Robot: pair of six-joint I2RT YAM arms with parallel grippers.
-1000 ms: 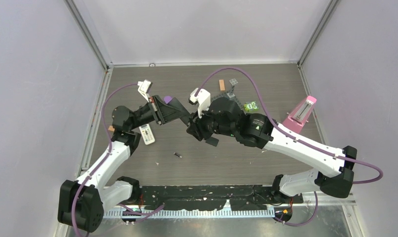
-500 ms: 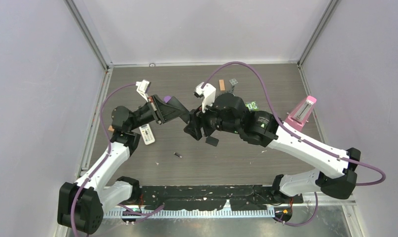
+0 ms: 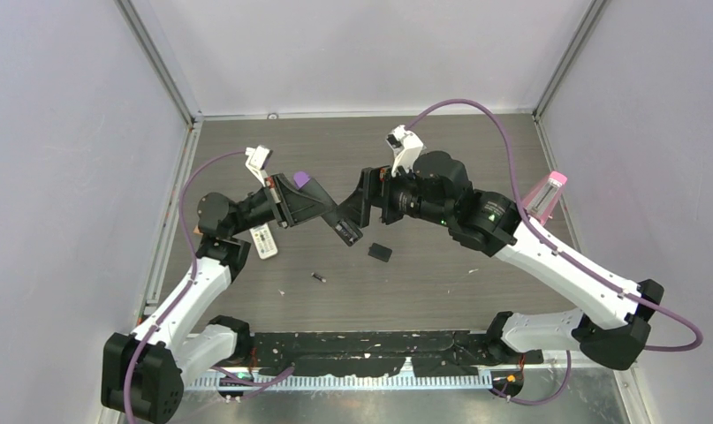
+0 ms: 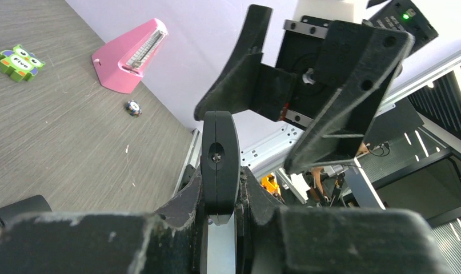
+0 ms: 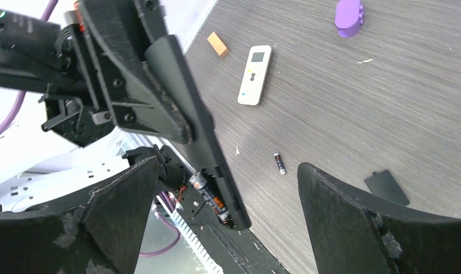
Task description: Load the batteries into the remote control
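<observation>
My left gripper (image 3: 322, 208) is shut on a black remote control (image 3: 342, 227), held off the table and pointing to the middle. The left wrist view shows the remote (image 4: 219, 154) end-on between that gripper's pads (image 4: 189, 201). Its open compartment holds a dark battery with an orange band (image 5: 212, 200). Another battery (image 5: 280, 163) lies loose on the table (image 3: 318, 277). My right gripper (image 5: 228, 171) stands wide open just off the remote's end, touching nothing. From above, the right gripper (image 3: 363, 198) faces the left one.
The black battery cover (image 3: 380, 252) lies on the table near the remote's tip. A white remote (image 3: 263, 239) lies under the left arm. A purple piece (image 3: 301, 179), a pink wedge (image 3: 540, 201), a green owl toy (image 4: 19, 61) and an orange block (image 5: 216, 43) lie around.
My right gripper has opened wide and drawn back up and to the right from the remote's end. The left gripper still holds the remote in the same place.
</observation>
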